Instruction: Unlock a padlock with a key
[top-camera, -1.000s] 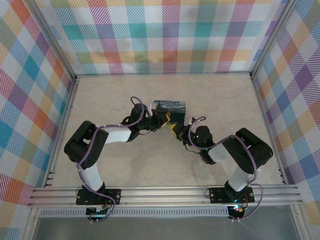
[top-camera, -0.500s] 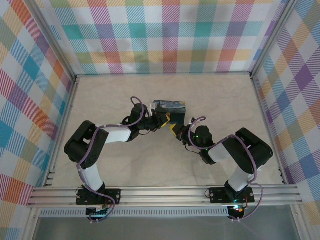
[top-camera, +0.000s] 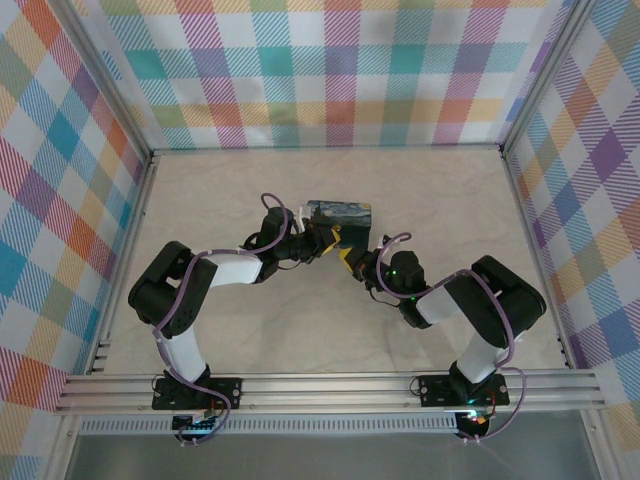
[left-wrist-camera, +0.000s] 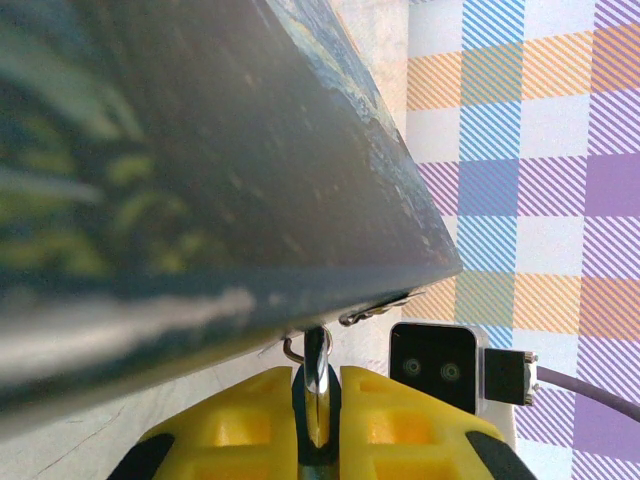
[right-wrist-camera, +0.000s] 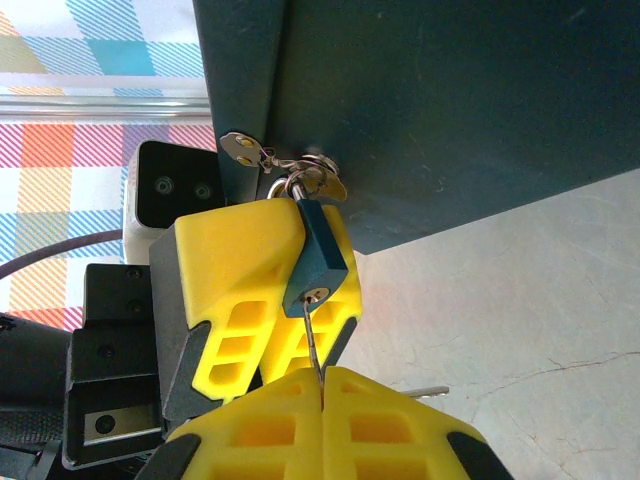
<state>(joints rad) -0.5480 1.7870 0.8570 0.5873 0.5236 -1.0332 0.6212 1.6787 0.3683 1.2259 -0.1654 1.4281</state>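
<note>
"Silver key (right-wrist-camera: 314, 335): state its position," says the inspector.

"The blade stands upright between the right claw (right-wrist-camera: 322, 375) and the padlock (right-wrist-camera: 320, 255). Its tip meets the keyhole (right-wrist-camera: 317, 296) on the padlock's lower face. I cannot tell how deep it sits."

"Right claw condition?"

"Fingers together, clamped on the key's lower end. No gap shows between the yellow tips apart from the blade."

"Left claw (left-wrist-camera: 318, 385) condition?"

"Nearly closed, clamped on the padlock. In the left wrist view a thin metal edge is pinched between the two yellow fingers. In the right wrist view those fingers lie against the padlock's dark blue body."

"Padlock mounting?"

"It hangs from the hasp (right-wrist-camera: 285, 165) on the dark blue box (top-camera: 340, 211), at the side that faces the near edge of the worktop (top-camera: 250, 190). I cannot tell whether the shackle is latched."

"Box location?"

"About midway between the left and right edges of the worktop, closer to the far edge than the near edge. Both claws meet just beside its near face."
</note>
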